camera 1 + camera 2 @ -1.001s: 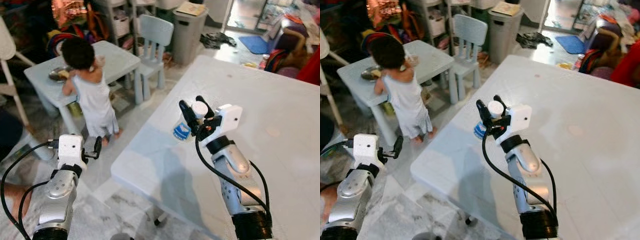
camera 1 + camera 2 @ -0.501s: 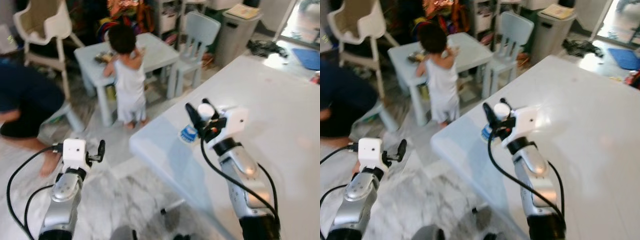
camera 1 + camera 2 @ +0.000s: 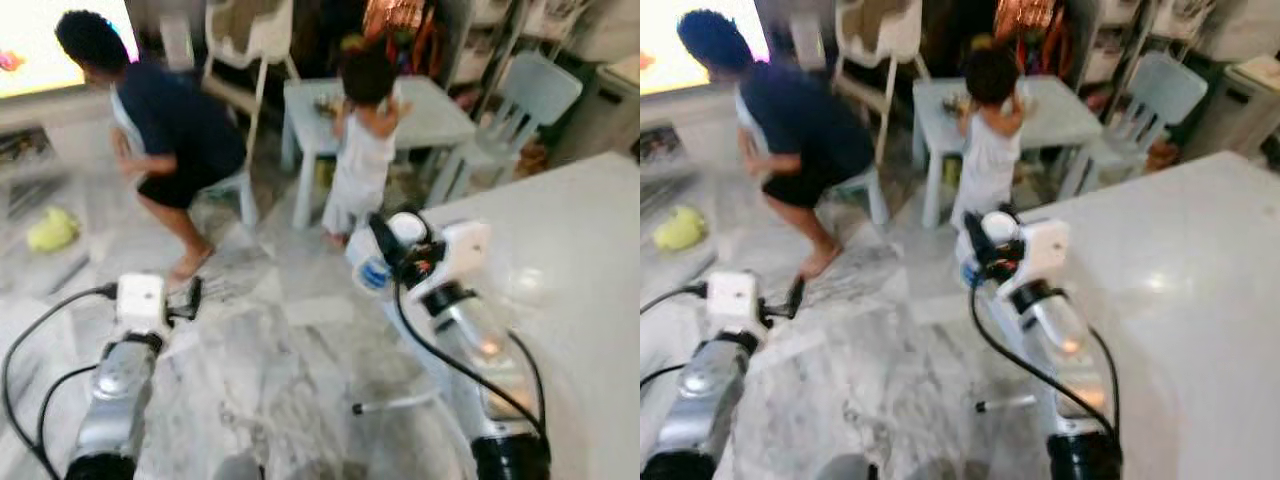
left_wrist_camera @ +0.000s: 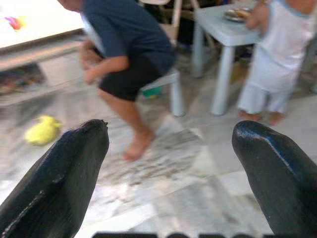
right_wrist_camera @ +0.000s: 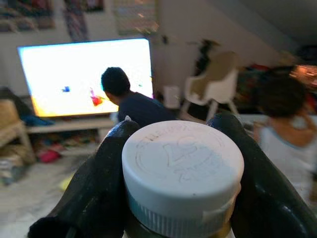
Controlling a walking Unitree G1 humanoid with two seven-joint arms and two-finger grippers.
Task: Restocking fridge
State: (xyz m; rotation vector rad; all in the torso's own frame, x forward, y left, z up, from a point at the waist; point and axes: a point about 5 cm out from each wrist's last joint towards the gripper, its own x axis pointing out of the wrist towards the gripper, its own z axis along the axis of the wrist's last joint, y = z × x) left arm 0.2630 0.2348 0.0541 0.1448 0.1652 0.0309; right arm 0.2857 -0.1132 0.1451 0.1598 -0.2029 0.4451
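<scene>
1. Centre of the frame, the right gripper point(image 3: 398, 237) carries a small bottle point(image 3: 378, 268) with a white cap point(image 5: 182, 166) and a blue label, its two black fingers point(image 5: 101, 181) clamped on either side just below the cap. The bottle hangs out past the edge of the white desk point(image 3: 570, 260), over the marble floor point(image 3: 280, 390).

2. Lower left of the frame, the left gripper point(image 3: 192, 298) is held low over the floor with its fingers point(image 4: 64, 173) spread wide and nothing between them.

3. No fridge can be seen from where the head looks, and the picture is smeared, so I judge this to be the carrying leg of the restocking: the bottle is in hand and the robot is on the move to wherever the fridge stands.

4. Doing it well means holding the squeeze steady. The grip sits high on the bottle, so a jolt could swing or slip it.

5. Upper left, a person in a dark shirt point(image 3: 165, 125) sits on a small stool, and at upper centre a small child point(image 3: 362, 150) stands at a little pale table point(image 3: 440, 110). Both are close to any path ahead, so a slow, wide line around them looks wise.

6. The free left arm should stay tucked, ready for a fridge door.
</scene>
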